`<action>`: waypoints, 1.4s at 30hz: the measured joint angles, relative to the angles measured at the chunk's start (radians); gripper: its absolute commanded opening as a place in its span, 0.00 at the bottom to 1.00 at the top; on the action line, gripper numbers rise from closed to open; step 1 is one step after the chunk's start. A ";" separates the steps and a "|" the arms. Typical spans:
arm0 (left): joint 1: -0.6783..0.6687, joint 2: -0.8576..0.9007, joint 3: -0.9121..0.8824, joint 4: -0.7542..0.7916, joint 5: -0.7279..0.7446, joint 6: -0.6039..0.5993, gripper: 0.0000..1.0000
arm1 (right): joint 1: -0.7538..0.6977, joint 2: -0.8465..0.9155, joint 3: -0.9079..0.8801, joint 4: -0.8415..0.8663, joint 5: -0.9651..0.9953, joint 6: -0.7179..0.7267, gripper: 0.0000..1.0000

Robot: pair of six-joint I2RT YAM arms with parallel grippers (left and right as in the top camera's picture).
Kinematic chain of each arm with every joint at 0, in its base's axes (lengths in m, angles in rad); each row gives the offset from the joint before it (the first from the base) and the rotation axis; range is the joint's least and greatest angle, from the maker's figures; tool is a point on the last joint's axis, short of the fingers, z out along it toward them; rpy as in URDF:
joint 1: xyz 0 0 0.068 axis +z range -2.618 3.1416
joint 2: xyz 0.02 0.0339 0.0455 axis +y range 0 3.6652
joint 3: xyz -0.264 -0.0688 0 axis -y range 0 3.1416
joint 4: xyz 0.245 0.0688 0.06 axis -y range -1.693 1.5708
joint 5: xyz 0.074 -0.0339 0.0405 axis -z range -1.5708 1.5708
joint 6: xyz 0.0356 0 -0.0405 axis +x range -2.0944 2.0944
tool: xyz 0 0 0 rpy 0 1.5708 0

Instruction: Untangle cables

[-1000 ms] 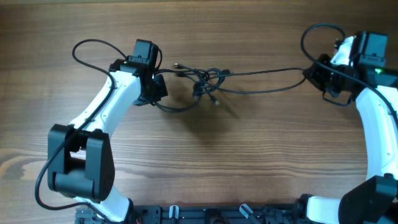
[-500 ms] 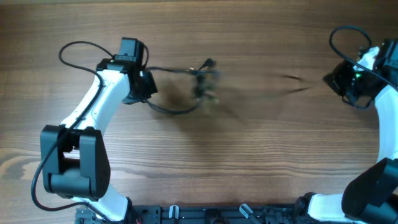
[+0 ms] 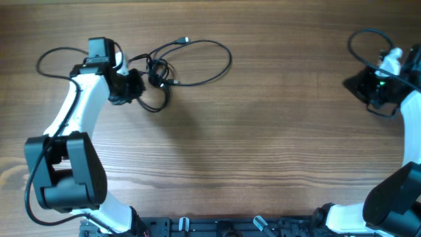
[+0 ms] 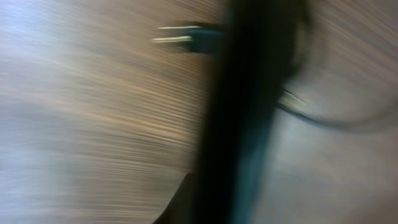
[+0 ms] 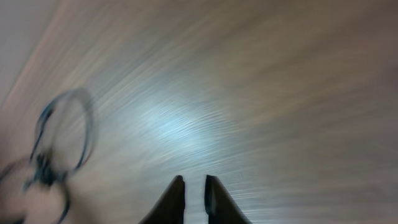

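Overhead: table (image 3: 263,158) first. The cables (image 3: 156,74) lie far left, knot just right of your left gripper (image 3: 135,85), loop's long axis running right. That gripper is clamped shut, apparently on a strand. Your right gripper (image 5: 194,182) sits well apart, fingers (image 5: 176,194) barely parted, empty. Your left arm (image 3: 82,112) is nearer.

The wooden table (image 3: 263,131) carries black cables (image 3: 158,71) toward its far left corner: a small knot, with one wide loop beside it.
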 measured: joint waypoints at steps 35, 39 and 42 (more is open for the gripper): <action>-0.146 -0.321 0.153 0.288 0.740 -0.390 0.04 | 0.536 -0.015 0.021 0.241 -0.347 -0.005 0.63; -0.146 -0.321 0.153 0.298 0.654 -0.593 0.04 | 0.558 -0.015 0.021 0.242 -0.352 0.013 0.61; -0.146 -0.321 0.153 0.230 0.517 -0.841 0.04 | 0.591 -0.015 0.021 0.256 -0.366 0.021 0.61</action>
